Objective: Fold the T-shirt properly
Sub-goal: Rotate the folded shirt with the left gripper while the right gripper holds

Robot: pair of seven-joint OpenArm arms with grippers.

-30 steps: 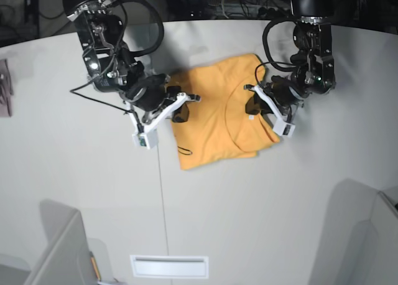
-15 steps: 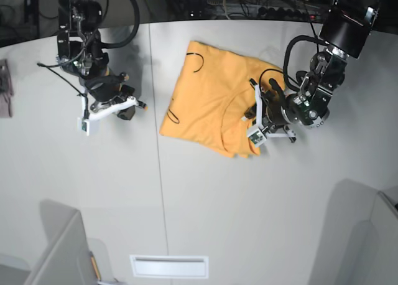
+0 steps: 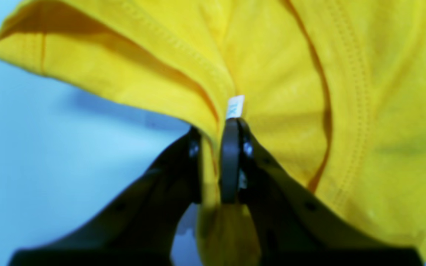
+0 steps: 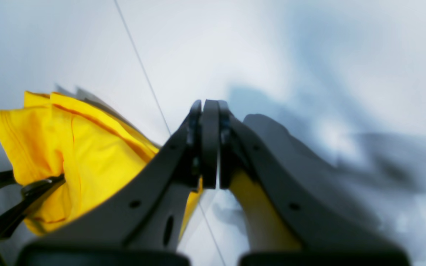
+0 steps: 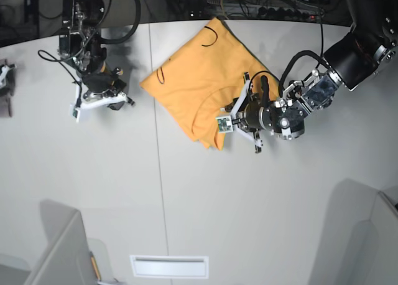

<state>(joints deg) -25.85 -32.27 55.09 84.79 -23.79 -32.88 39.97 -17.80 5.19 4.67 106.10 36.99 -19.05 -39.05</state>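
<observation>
The left end effector (image 3: 215, 162) reaches in low from the base view's right, its black fingers clamped on a fold of the large orange-yellow cotton T-shirt (image 5: 199, 86) beside its small white tag (image 3: 235, 107); the tag's print is too blurred to read. The shirt lies spread on the pale grey tabletop (image 5: 249, 204). Beyond, well apart, the right end effector (image 4: 209, 147) hangs pressed closed, holding nothing.

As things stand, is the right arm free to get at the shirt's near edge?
Probably yes. The right claw is shut and empty, apart from the shirt, with only bare table between. The left claw grips the far side.
</observation>
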